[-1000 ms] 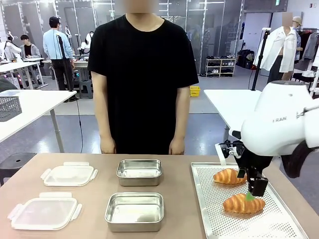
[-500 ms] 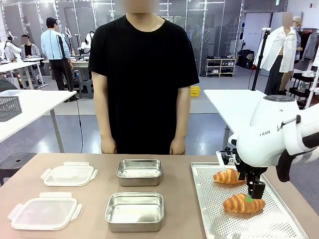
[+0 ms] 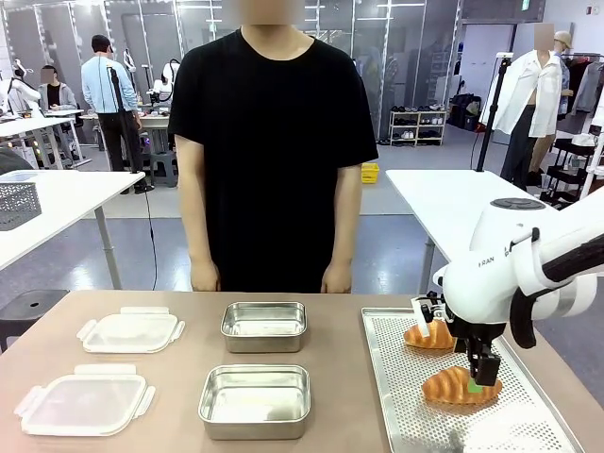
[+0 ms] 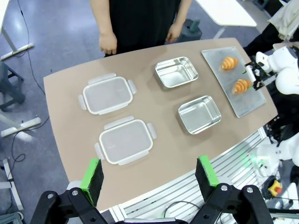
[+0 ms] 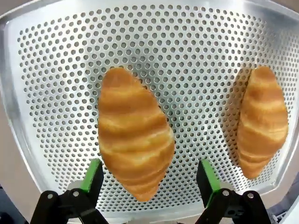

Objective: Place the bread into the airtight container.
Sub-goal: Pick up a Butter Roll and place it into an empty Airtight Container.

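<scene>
Right tool (image 5: 148, 178) hangs jaws-down right over the nearer croissant (image 5: 134, 133) on the perforated tray (image 5: 56, 70) — pads wide apart, straddling its lower end, nothing gripped. Croissant's long axis runs approx. square to the pad-to-pad line, so closing meets its narrow width. Left tool (image 4: 148, 173), also wide, sits high above the table (image 4: 166, 126) — right arm's far nearer.

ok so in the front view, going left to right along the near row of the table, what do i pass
clear lid → steel container → croissant, which lies on the perforated tray
</scene>
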Motion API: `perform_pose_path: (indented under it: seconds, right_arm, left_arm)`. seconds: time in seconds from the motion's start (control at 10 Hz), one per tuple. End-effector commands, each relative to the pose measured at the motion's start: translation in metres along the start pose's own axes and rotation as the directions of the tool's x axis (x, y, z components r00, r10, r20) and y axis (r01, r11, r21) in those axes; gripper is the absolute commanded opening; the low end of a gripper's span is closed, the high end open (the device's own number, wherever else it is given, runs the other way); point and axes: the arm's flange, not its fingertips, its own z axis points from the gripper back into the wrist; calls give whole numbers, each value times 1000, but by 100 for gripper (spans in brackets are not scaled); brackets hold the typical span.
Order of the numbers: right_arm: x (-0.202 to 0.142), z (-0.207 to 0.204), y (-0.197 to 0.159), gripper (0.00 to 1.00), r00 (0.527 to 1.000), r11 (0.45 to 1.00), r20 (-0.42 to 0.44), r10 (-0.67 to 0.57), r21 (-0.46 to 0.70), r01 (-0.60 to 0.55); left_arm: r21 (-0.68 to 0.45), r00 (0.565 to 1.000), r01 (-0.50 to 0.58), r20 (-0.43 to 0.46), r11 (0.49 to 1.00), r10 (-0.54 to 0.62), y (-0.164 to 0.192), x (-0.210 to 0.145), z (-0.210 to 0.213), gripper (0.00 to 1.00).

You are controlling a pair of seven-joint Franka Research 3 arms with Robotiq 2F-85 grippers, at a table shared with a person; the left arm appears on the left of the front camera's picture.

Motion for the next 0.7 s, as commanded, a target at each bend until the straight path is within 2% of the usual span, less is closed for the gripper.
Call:
perform_pose_path:
  seconds: [0.0,0.5,0.6]
  right_arm:
    - [4,-12,-9,100,1000,999,19,13,45,-13]
    - [5,-33,-9,100,999,995,25,29,92,-31]
    - [4,-33,-7,91,999,995,28,35,89,-37]
  left_arm:
    - [2,1000,12,-2,1000,-12,-1,1,2,100]
    - [2,1000,12,-2,1000,-12,-1,1,2,100]
    - [2,1000,12,-2,1000,-12,-1,1,2,100]
